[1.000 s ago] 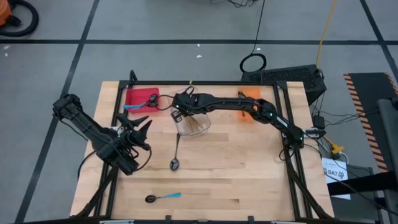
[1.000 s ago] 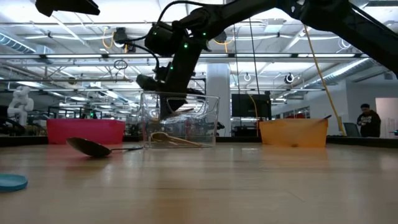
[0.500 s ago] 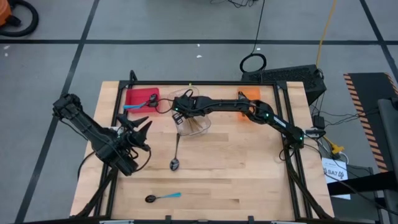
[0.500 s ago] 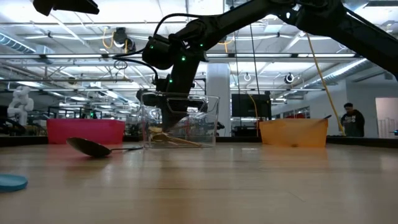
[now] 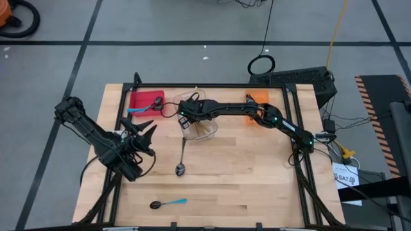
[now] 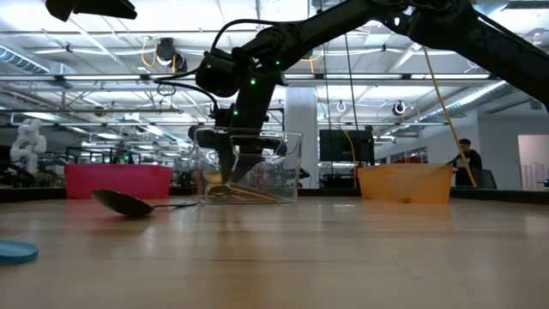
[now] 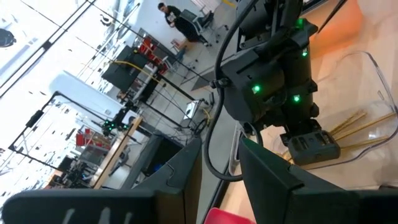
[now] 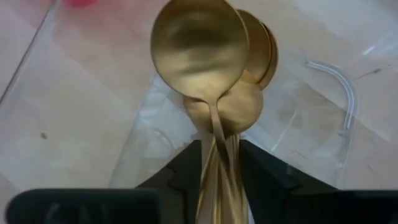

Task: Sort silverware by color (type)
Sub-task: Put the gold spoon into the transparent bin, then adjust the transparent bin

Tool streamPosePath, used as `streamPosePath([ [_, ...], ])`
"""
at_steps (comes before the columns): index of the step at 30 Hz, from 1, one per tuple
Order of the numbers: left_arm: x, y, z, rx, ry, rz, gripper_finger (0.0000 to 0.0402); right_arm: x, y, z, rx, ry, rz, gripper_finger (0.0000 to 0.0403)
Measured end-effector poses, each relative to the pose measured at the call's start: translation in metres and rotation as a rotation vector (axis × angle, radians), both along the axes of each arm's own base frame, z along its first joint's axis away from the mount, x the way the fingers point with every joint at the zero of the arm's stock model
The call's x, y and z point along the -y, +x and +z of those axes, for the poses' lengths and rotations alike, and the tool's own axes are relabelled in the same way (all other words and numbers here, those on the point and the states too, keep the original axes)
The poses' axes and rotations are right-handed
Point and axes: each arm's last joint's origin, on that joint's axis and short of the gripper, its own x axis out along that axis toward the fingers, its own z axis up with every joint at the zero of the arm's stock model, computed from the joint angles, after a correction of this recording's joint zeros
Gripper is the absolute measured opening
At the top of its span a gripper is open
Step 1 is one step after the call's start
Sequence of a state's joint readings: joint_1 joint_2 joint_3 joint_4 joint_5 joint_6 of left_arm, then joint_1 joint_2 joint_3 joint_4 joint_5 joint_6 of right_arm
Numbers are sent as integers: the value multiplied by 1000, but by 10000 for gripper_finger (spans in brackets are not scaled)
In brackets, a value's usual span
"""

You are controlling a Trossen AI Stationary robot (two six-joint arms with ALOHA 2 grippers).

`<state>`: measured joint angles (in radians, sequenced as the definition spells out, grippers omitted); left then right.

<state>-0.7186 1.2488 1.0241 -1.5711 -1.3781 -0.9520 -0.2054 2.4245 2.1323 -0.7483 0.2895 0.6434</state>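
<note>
1. Wooden table under a high-ceilinged workshop is our whole field; we take the clear bin near the table's far edge as our landmark.

2. Our right gripper reaches down into the clear bin, since that is where the gold spoons collect. In the right wrist view the fingers stand a little apart on either side of the slim handles, and the top spoon lies on the others' bowls. We judge it is being let go, though we cannot tell whether the pads have come clear of the handle.

3. Our left gripper waits well to the left of the clear bin, above the table, with its jaws parted and nothing between them.

4. Left of the clear bin sits the red bin, with a blue-handled spoon in it; right of the clear bin is the orange bin, partly hidden by the right arm.

5. Just in front of the clear bin a dark metal spoon lies loose on the wood, unsorted.

6. Farther toward the near edge lies another blue-handled spoon, which we judge belongs in the red bin.
</note>
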Motion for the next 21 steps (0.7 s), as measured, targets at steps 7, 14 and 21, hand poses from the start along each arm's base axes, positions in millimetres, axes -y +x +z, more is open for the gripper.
streamPosePath([
  [7,0,0,0,1,0,0,115,0,0,0,-3,0,7,142],
  [14,0,0,0,4,-1,0,115,-8,-3,25,-2,-88,66,149],
  [21,-2,2,0,26,-28,23,115,-38,-3,53,-32,-251,204,147],
])
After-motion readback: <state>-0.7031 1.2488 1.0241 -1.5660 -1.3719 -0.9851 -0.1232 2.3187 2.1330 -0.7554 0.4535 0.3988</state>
